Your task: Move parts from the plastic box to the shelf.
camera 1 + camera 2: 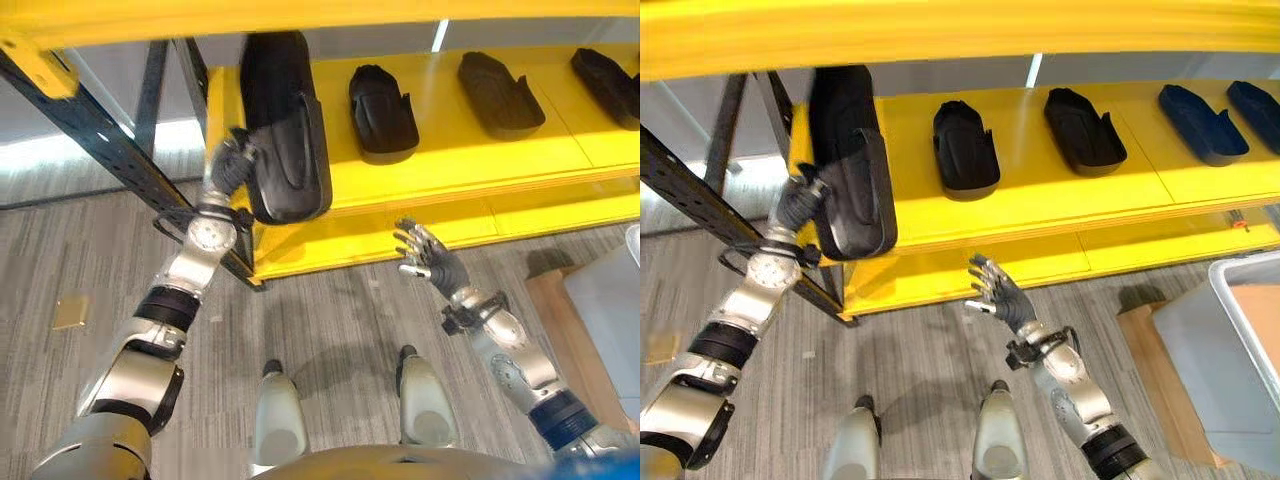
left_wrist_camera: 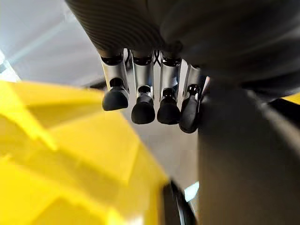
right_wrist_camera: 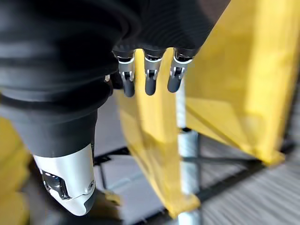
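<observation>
A long black part [image 1: 845, 165] stands tilted at the yellow shelf's [image 1: 1040, 215] left end. Four more black parts [image 1: 965, 147] lie flat along it.

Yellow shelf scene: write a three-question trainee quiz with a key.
1. True or false: the left robot hand holds a black part at the yellow shelf.
2. The right robot hand is: A) open, empty; B) gripping a part.
3. Fill in: the grey plastic box stands on the robot's ____ side.
Key: 1 true; 2 A; 3 right.
</observation>
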You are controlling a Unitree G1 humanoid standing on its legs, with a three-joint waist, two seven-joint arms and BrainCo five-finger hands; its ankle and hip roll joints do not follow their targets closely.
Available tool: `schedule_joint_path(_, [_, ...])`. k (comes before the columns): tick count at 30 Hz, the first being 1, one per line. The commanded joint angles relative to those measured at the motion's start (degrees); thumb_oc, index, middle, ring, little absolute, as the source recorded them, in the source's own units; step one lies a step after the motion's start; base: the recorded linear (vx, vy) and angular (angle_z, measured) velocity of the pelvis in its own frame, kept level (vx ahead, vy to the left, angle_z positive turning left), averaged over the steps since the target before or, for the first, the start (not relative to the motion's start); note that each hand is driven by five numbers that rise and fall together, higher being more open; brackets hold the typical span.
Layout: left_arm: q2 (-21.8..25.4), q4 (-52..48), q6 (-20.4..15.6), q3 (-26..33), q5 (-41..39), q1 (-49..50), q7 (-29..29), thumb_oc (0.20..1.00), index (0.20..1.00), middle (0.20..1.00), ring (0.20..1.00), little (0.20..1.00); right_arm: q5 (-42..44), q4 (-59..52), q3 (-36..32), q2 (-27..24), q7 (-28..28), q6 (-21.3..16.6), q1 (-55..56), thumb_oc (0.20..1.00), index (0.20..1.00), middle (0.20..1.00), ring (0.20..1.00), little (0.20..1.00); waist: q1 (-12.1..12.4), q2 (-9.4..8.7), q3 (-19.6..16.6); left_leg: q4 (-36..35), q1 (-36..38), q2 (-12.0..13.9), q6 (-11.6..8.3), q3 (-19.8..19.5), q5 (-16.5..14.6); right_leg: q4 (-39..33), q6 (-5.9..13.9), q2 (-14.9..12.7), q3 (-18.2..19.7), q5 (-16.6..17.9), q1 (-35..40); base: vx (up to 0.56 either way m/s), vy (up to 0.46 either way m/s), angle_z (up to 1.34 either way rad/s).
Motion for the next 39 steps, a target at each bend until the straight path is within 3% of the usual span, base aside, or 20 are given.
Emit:
schedule_joint_path(1, [0.9, -4.3, -4.0, 2.4, 1.3, -0.4, 0.6, 0.2, 0.2, 0.2, 0.2, 0.2, 2.1, -2.8, 0.7, -0.6, 2.6, -1.2, 3.8, 1.0, 1.0, 1.0, 1.0, 1.0, 0.0, 0.34, -4.6, -0.7, -0.4, -0.4, 3.81, 2.1, -2.7, -5.9, -3.0, -1.8, -1.7, 3.7, -0.1, -0.04, 0.025, 0.02])
schedule_joint_path(6, [5.7, 1.8, -4.1, 2.7, 0.3, -7.4, 3.8, 0.2, 0.2, 0.2, 0.2, 0.2, 1.0, -3.8, 1.9, -2.4, 3.1, -1.5, 2.9, 1.0, 1.0, 1.0, 1.0, 1.0, -0.5, -2.03, -1.2, 0.4, -3.9, 1.1, 3.73, 4.8, -2.2, -11.1, -2.03, -0.5, 0.0, 9.4, -3.8, -0.13, -0.009, -0.23])
schedule_joint_path(10, [7.5, 5.0, -4.0, 3.2, -1.5, -11.4, 5.2, 0.2, 0.2, 0.2, 0.2, 0.2, 0.0, -4.8, 1.0, -3.8, 3.7, -1.9, 4.1, 1.0, 1.0, 1.0, 1.0, 1.0, -1.5, -3.38, 0.6, 1.0, -4.9, 2.3, 3.59, 6.3, -2.2, -12.6, -1.64, 0.3, 0.8, 11.1, -5.6, -0.07, -0.018, -0.47])
schedule_joint_path(18, [9.2, 12.8, -3.4, 2.2, -5.0, -17.4, 5.5, 0.2, 0.2, 0.2, 0.2, 0.2, 0.3, -5.1, -1.3, -5.9, 5.4, -1.9, 7.5, 1.0, 1.0, 1.0, 1.0, 1.0, -2.9, -4.55, 1.8, 1.6, -5.8, 3.5, 2.64, 6.8, -1.8, -11.7, -1.81, 1.1, 1.5, 10.9, -7.4, -0.01, -0.03, -0.18])
schedule_joint_path(24, [9.2, 24.5, -2.8, -1.0, -8.8, -25.6, 4.7, 0.2, 0.2, 0.2, 0.2, 0.2, 2.1, -6.1, -0.9, -7.6, 6.1, -2.3, 7.2, 1.0, 1.0, 1.0, 1.0, 1.0, -4.5, -5.26, 2.9, 1.1, -7.1, 5.1, 1.19, 6.4, -0.3, -9.6, -2.12, 2.6, 2.1, 10.3, -10.2, -0.03, -0.077, -0.02])
schedule_joint_path(30, [11.8, 30.0, -3.4, -1.2, -13.6, -29.9, 4.9, 0.2, 0.2, 0.2, 0.2, 0.2, 3.0, -5.8, -2.1, -8.8, 5.8, -3.3, 8.1, 1.0, 1.0, 1.0, 1.0, 1.0, -4.6, -5.51, 4.4, 1.0, -8.7, 7.0, 0.21, 5.3, 0.8, -6.3, -2.65, 4.5, 1.6, 8.6, -12.6, 0.0, -0.085, -0.08])
schedule_joint_path(39, [15.4, 34.0, -2.4, -3.4, -13.0, -32.3, 3.6, 0.2, 0.2, 0.2, 0.2, 0.2, 3.9, -5.8, -2.7, -9.7, 6.7, -3.2, 8.8, 1.0, 1.0, 1.0, 1.0, 1.0, -4.0, -6.41, 4.9, 2.5, -11.6, 7.0, 0.25, 4.0, 0.8, -5.7, -2.6, 4.3, 1.1, 8.9, -14.0, -0.01, -0.007, 0.1])
